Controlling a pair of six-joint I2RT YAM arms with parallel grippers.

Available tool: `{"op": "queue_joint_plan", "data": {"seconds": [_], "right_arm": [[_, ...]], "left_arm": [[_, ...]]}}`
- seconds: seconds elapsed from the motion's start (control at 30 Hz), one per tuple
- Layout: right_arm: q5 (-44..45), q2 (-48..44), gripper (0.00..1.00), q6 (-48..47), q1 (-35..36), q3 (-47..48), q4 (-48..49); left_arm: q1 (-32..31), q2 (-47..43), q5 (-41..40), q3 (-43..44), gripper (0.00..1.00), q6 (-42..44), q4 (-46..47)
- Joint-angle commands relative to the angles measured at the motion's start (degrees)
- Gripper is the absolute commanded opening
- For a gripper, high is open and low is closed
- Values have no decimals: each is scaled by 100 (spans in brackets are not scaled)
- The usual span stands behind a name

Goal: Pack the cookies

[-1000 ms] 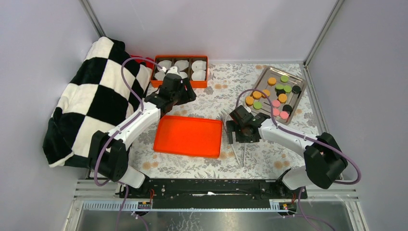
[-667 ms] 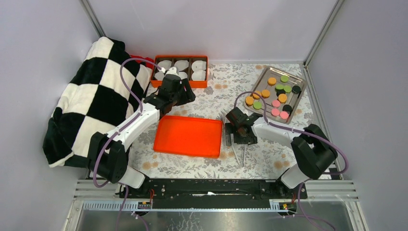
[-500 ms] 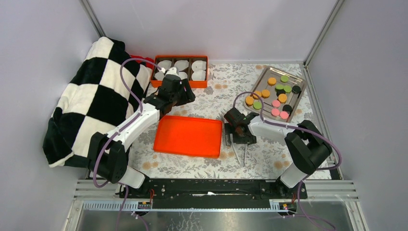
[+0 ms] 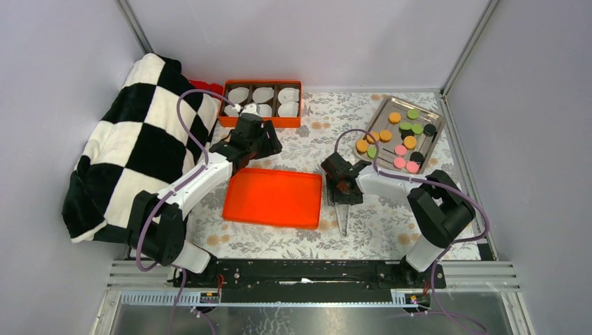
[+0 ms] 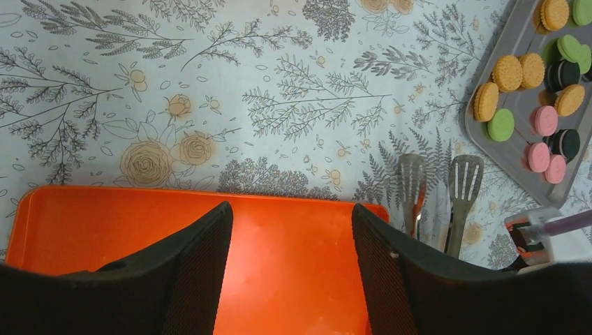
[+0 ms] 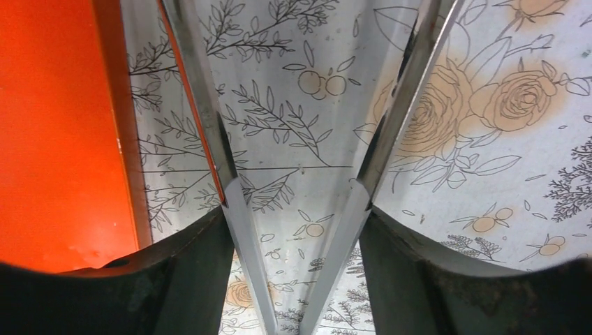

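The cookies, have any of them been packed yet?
Nothing looks packed: all the cookies sit on the metal tray, and the orange box shows only white paper cups. In hand: the right gripper grips the metal tongs; the left gripper hangs open by the empty orange tray. Every cookie is left to move.

Tongs (image 6: 388,118): bare polished metal, mirror-bright, orange reflection along one arm.
Orange tray (image 5: 293,265): smooth plastic, glossy, soft highlights.
Table cover (image 5: 293,105): smooth printed sheet, floral pattern, low sheen.
Baking tray (image 5: 513,153), upper right of the left wrist view: grey metal, dull finish.
Cookies (image 5: 507,73): matt, faces finely embossed.
Blanket (image 4: 139,139), left of the overhead view: soft checked cloth, fleecy, matt.
Pads (image 5: 199,279) of the left gripper (image 5: 292,207): black, matt, finely woven texture.
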Motion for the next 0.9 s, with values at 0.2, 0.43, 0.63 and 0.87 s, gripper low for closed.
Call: {"op": "queue_joint_plan", "data": {"seconds": [0.2,0.43,0.63,0.87], "right_arm": [[757,-841,54,-143,36,444,-957],[1217,-1176,56,-405,38,1618,-1444],[1478,-1217,56,-565,36,2147,-1403],[1519,-1418,56,-664,38,2377,-1420]], "left_arm": [[-98,-136,8,-154,68,5,238],[-299,-297,52,-599,56,-129,249],[-629,28,34,-907,7,-493,373],[-1038,926,-43,-491,1,-731,377]]}}
